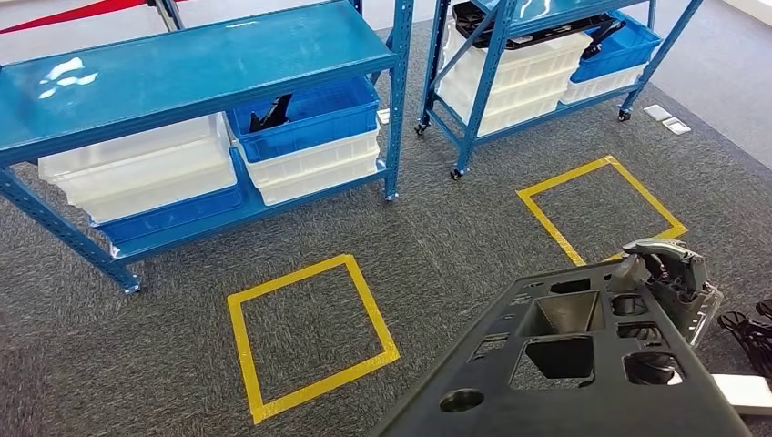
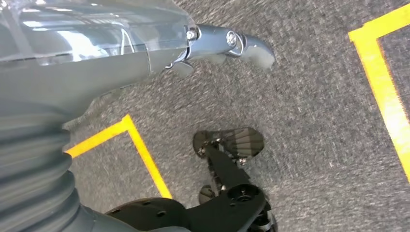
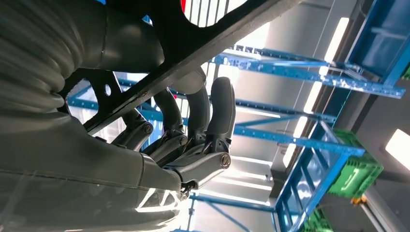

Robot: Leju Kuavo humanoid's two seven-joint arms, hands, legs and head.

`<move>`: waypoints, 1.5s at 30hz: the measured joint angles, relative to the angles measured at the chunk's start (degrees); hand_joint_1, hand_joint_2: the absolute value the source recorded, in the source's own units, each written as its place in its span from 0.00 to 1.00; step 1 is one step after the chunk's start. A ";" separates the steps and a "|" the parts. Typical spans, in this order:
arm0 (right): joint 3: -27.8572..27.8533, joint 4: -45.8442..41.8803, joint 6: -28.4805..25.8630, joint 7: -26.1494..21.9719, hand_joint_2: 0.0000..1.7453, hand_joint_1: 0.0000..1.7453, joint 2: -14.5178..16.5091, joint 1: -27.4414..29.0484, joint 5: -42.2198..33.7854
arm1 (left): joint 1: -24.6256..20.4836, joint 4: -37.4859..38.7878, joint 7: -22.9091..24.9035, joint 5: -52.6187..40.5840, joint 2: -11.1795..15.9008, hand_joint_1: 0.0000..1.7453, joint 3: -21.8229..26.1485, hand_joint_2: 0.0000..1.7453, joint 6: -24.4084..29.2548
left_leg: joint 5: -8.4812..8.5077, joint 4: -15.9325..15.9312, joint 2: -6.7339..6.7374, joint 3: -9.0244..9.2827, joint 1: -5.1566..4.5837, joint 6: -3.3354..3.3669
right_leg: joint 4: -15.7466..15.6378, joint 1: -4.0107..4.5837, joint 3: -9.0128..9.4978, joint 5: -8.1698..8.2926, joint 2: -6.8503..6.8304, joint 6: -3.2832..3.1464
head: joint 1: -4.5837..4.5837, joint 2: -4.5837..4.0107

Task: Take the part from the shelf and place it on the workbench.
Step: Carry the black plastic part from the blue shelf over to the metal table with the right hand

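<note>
Flat black plastic part with cut-outs [image 1: 564, 364] sits off the shelf, carried level; right robot hand [image 1: 665, 273] grips its far edge, fingers [image 3: 212, 116] curled around the rim for support. Left robot hand [image 2: 227, 41]: open and empty. Blue metal shelf [image 1: 182, 64] lies well beyond it.

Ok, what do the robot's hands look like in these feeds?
The right hand has dark grey fingers with metal linkages and screws, behind a clear plastic guard. The left hand shows a grey ribbed cover, clear shell and shiny silver finger.
</note>
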 joint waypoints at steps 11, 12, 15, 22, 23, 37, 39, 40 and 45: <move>-0.14 -0.61 -0.39 -0.10 1.00 1.00 0.19 0.55 0.23 | 0.15 0.02 -0.16 -0.15 -0.07 0.00 -0.02 1.00 -0.03 | -8.25 15.51 -3.85 -6.02 -0.07 -1.75 | -5.69 -0.27 2.58 1.74 2.44 -2.43 | -1.96 0.00; -0.14 -0.61 -0.39 -0.10 1.00 1.00 0.21 0.58 0.23 | 0.18 0.02 -0.16 -0.16 -0.06 0.00 -0.01 1.00 -0.02 | -7.90 16.49 -3.92 -6.59 0.04 -1.80 | -5.65 -0.34 2.62 1.73 3.17 -2.41 | -2.06 0.00; -0.14 -0.61 -0.39 -0.10 1.00 1.00 0.31 0.62 0.23 | 0.16 0.02 -0.16 -0.16 -0.06 0.00 0.00 1.00 -0.02 | -2.33 8.40 -5.47 -3.33 0.94 -2.23 | -5.16 -0.75 2.70 1.40 5.44 -1.86 | -2.24 0.00; -0.17 -0.75 -0.61 -0.11 1.00 1.00 0.42 0.96 0.24 | 0.06 0.06 -0.17 -0.17 -0.07 0.00 0.00 1.00 -0.02 | -0.53 1.17 -6.39 -0.30 0.91 -1.22 | -3.90 -0.81 1.01 1.05 6.81 0.63 | -1.78 0.00; -0.19 -0.75 -0.63 -0.11 1.00 1.00 0.42 0.96 0.26 | 0.01 0.05 -0.19 -0.17 -0.07 0.00 0.00 1.00 -0.01 | -0.47 1.05 -5.58 -0.30 0.84 -0.83 | -1.74 -0.69 -0.11 -0.20 5.28 0.72 | -1.43 0.00; -0.45 -1.24 -0.69 -0.28 1.00 1.00 0.44 0.93 0.44 | -0.25 0.02 -0.23 -0.34 -0.07 0.00 -0.01 1.00 -0.04 | -2.25 1.45 1.31 0.73 -0.09 -1.81 | -4.84 -0.03 1.53 1.76 0.23 -1.06 | -0.20 0.00; -0.48 -1.39 -0.69 -0.29 1.00 1.00 0.45 0.87 0.48 | -0.19 0.02 -0.25 -0.37 -0.07 0.00 -0.03 1.00 -0.08 | -5.45 6.70 -1.77 -1.22 0.11 -1.99 | -5.09 -0.52 1.81 1.91 1.24 -1.92 | -1.01 0.00; -0.48 -1.42 -0.69 -0.29 1.00 1.00 0.46 0.82 0.49 | -0.08 0.02 -0.24 -0.37 -0.05 0.00 -0.04 1.00 -0.10 | -7.34 10.76 -3.06 -3.02 0.11 -1.98 | -5.08 -0.50 1.82 1.91 1.84 -2.22 | -1.38 0.00; -0.47 -1.42 -0.69 -0.28 1.00 1.00 0.52 0.86 0.49 | 0.09 0.02 -0.19 -0.40 0.01 0.00 -0.02 1.00 -0.04 | -4.22 10.83 -4.75 -3.93 0.76 -2.31 | -4.68 -0.89 2.03 1.63 5.57 -1.97 | -1.99 0.00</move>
